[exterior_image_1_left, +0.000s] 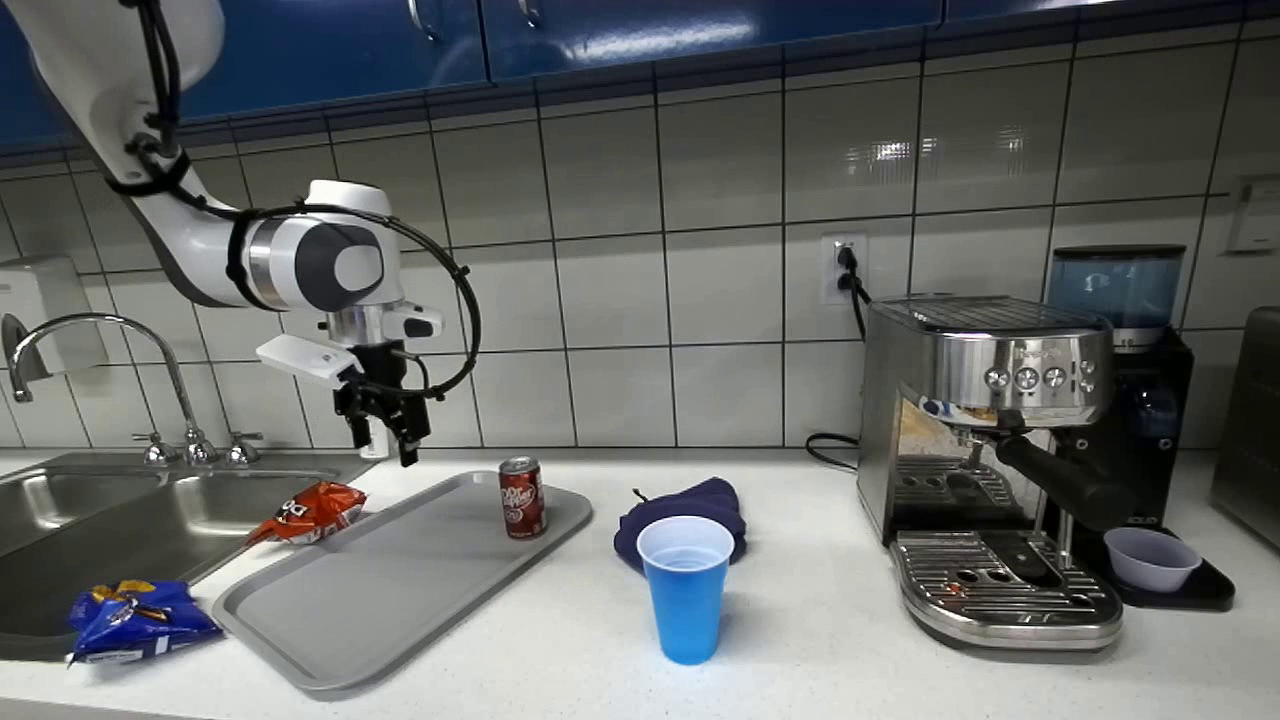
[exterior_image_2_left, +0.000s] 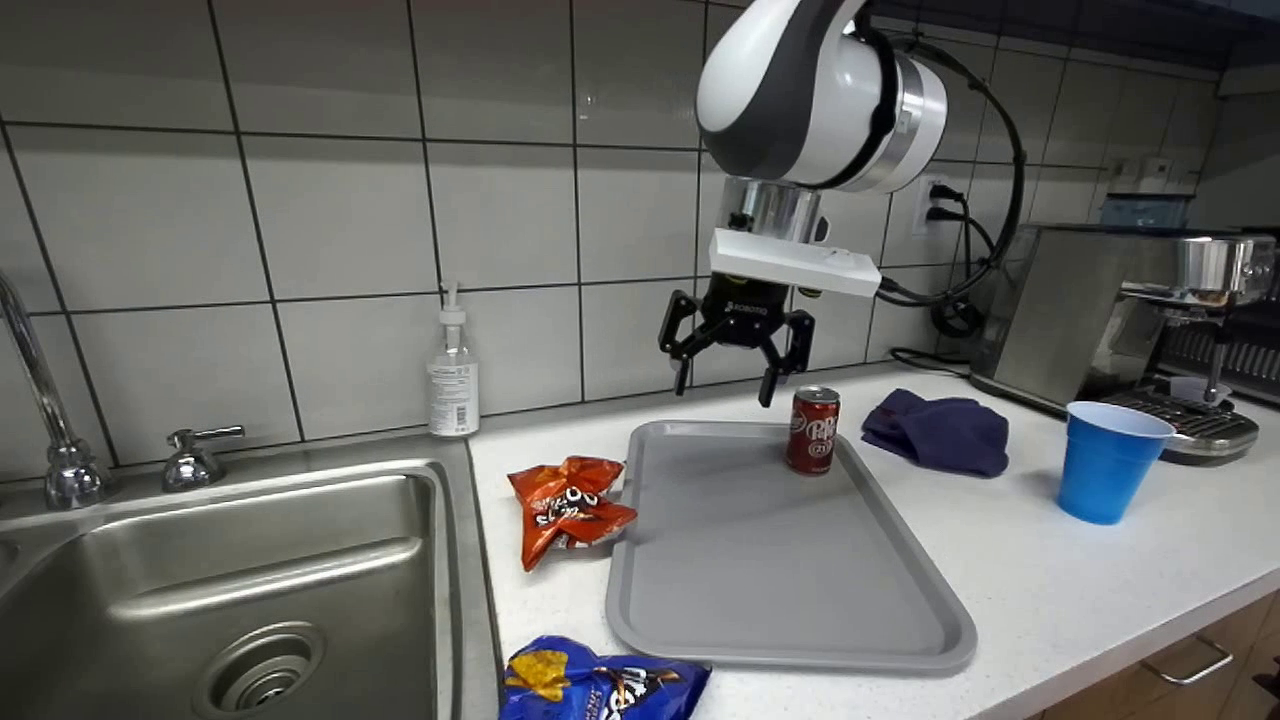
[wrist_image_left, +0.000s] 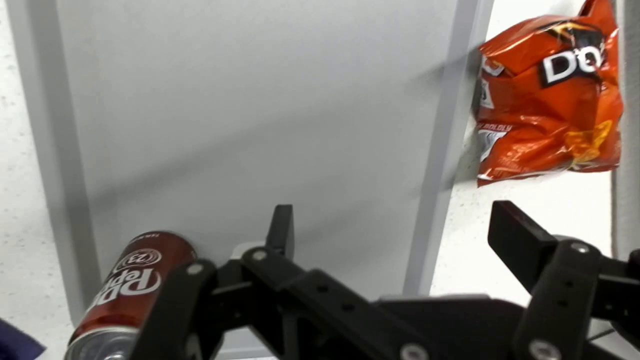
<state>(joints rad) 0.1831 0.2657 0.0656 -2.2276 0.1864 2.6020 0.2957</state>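
Glossy blue foil chip bag (exterior_image_2_left: 605, 685) nearest in an exterior view; beyond it, the black metal two-finger gripper (exterior_image_2_left: 725, 390), jaws spread wide around nothing!
The dark red cylindrical soda can (exterior_image_2_left: 812, 435) stands upright on the flat grey plastic tray (exterior_image_2_left: 780, 570); the gripper partly hides it in the wrist view, so clearance is hard to judge. A low sideways swing could topple it; a misplaced descent could crush the crumpled orange foil bag (exterior_image_2_left: 570, 505) alongside.
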